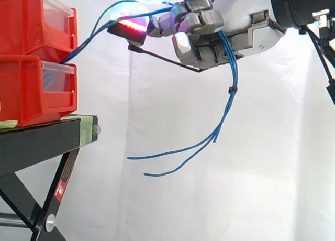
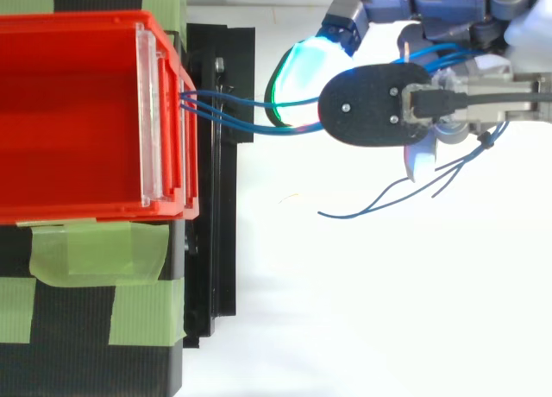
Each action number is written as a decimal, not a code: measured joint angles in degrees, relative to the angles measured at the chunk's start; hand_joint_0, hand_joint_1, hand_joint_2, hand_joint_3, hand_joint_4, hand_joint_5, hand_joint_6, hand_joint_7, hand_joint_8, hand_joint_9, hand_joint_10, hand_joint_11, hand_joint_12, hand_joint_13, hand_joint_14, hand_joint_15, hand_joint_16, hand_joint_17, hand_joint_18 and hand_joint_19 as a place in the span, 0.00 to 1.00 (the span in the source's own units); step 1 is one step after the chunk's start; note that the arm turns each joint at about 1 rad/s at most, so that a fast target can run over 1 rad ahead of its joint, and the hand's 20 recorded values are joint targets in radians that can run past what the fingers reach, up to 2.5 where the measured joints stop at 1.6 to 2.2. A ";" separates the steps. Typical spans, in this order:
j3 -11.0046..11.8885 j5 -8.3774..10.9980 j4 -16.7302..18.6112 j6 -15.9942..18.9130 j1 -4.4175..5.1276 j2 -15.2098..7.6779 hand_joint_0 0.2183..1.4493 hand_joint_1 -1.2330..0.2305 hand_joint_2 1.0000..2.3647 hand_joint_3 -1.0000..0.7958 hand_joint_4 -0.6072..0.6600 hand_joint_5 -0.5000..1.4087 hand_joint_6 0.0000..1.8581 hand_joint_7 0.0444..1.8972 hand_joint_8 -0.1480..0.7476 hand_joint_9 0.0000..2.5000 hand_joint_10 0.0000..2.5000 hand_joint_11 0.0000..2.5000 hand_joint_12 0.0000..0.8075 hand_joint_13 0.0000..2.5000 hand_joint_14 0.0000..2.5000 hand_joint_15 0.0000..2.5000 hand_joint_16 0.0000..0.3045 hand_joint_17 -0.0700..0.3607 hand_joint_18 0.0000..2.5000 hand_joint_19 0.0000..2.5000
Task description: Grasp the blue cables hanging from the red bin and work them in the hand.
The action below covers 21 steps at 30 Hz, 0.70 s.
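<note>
Side view: the blue cables [image 1: 226, 107] climb rightward from the red bin [image 1: 26, 94] to the hand [image 1: 209, 36], then hang down, their loose ends sweeping down and left; thin strands, bound by a small black tie [image 1: 231, 88]; the hand's fingers curl tightly round them.
Top view: the cables [image 2: 197, 103] leave the bin's [image 2: 86, 22] front, running right into the hand [image 2: 431, 9].

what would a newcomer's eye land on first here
The hand, upper right in the side view, is curled round the blue cables, whose loose ends dangle below it. Leftward the cables run to the stacked red bins on the black stand.
</note>
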 measured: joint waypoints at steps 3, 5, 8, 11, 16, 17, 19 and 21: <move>0.02 0.00 0.00 -0.03 0.00 0.00 0.47 0.39 0.01 0.15 0.70 0.43 0.11 0.68 0.67 0.26 1.00 1.00 0.60 0.36 1.00 0.74 0.18 0.44 0.51 0.28; 0.02 0.00 0.02 -0.05 0.00 -0.01 0.47 0.39 0.01 0.12 0.70 0.43 0.11 0.68 0.68 0.26 1.00 1.00 0.60 0.36 1.00 0.73 0.18 0.44 0.51 0.28; 0.01 0.00 0.02 -0.07 0.01 -0.01 0.48 0.39 0.00 0.08 0.70 0.43 0.14 0.68 0.68 0.27 1.00 1.00 0.60 0.37 1.00 0.72 0.17 0.44 0.52 0.28; 0.03 0.00 0.01 -0.12 0.04 -0.01 0.49 0.39 0.00 0.06 0.70 0.42 0.23 0.65 0.67 0.28 1.00 1.00 0.59 0.37 1.00 0.72 0.17 0.43 0.53 0.29; 0.00 0.00 -0.03 -0.15 0.12 -0.01 0.51 0.37 0.00 0.05 0.67 0.42 0.38 0.62 0.67 0.29 1.00 1.00 0.59 0.38 1.00 0.73 0.17 0.43 0.54 0.31; 0.01 0.00 -0.04 -0.15 0.13 -0.02 0.52 0.37 0.00 0.07 0.66 0.42 0.39 0.61 0.67 0.29 1.00 1.00 0.59 0.38 1.00 0.72 0.16 0.42 0.54 0.31; 0.00 0.00 -0.06 -0.15 0.14 -0.02 0.54 0.37 0.01 0.11 0.65 0.43 0.40 0.62 0.66 0.30 1.00 1.00 0.58 0.39 1.00 0.73 0.16 0.42 0.55 0.32; 0.00 0.00 -0.05 -0.17 0.15 -0.01 0.55 0.37 0.01 0.15 0.65 0.43 0.41 0.62 0.66 0.30 1.00 1.00 0.59 0.39 1.00 0.73 0.16 0.42 0.55 0.32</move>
